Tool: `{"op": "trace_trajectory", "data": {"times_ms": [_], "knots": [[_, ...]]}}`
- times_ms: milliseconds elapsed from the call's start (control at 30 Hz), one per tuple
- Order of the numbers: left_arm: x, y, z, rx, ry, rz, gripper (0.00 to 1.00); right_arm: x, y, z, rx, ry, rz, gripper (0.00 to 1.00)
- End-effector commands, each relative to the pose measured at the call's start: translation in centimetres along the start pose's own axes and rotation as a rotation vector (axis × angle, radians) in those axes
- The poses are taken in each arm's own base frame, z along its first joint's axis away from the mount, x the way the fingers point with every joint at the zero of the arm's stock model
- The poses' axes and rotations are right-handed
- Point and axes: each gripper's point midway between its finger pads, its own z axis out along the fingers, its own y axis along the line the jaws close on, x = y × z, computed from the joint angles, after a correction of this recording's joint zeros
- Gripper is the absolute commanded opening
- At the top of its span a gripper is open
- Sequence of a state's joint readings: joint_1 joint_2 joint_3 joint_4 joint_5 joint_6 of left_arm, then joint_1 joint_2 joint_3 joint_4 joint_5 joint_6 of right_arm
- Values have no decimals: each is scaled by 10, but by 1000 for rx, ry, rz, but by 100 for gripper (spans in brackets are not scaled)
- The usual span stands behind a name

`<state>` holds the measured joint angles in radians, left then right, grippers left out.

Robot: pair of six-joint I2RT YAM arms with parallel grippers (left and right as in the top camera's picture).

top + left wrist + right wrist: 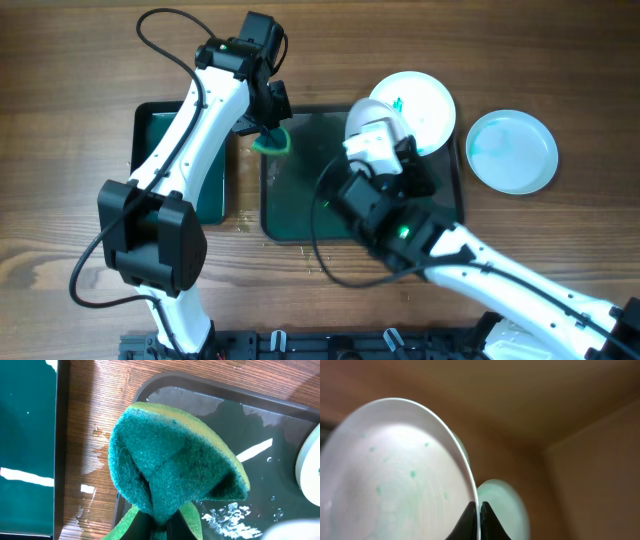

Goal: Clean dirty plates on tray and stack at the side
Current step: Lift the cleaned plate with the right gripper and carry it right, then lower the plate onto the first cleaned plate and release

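tray (300,205) is looking dark green w/ grey rim. sponge (175,460) is showing teal-green scrub side + yellow back. specked plate (430,100) is showing white w/ green dots, pale plate (512,150) is looking whitish. table (60,150) is showing brown woodgrain.

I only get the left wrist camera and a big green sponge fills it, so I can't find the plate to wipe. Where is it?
Observer: The right pincer grips the plate by its rim, at the tray's far right corner.
Operator: Is it dirty?
Observer: Yes, the right wrist view shows green specks on its face.
Operator: Any other plates?
Observer: A second plate lies on the table, right of the tray.
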<state>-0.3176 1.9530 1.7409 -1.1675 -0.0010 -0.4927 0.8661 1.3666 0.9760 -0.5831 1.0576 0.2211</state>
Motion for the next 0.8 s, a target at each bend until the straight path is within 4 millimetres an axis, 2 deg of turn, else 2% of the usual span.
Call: {"op": "trace_trajectory", "data": {"times_ms": [0, 67, 200, 267, 333, 467, 533, 667, 767], "knots": [[-3, -2, -7, 19, -10, -17, 4, 30, 32, 22, -331, 241, 328, 4], [-3, -2, -7, 20, -11, -17, 4, 38, 32, 33, -419, 320, 402, 4], [-3, -2, -7, 19, -11, -17, 4, 51, 16, 57, -581, 454, 600, 4], [-3, -2, -7, 20, -11, -17, 4, 58, 2, 68, -623, 495, 697, 4], [-3, -2, -7, 20, -11, -17, 4, 68, -23, 81, -645, 523, 799, 4], [-3, -2, -7, 20, -11, -17, 4, 104, -75, 103, -523, 586, 960, 4], [-3, -2, -7, 20, -11, -17, 4, 129, -103, 111, -426, 620, 1010, 4], [-3, -2, -7, 20, -11, -17, 4, 182, -155, 117, -177, 690, 1113, 4], [-3, -2, -7, 20, -11, -17, 4, 213, -178, 117, -24, 728, 1159, 4]]}}
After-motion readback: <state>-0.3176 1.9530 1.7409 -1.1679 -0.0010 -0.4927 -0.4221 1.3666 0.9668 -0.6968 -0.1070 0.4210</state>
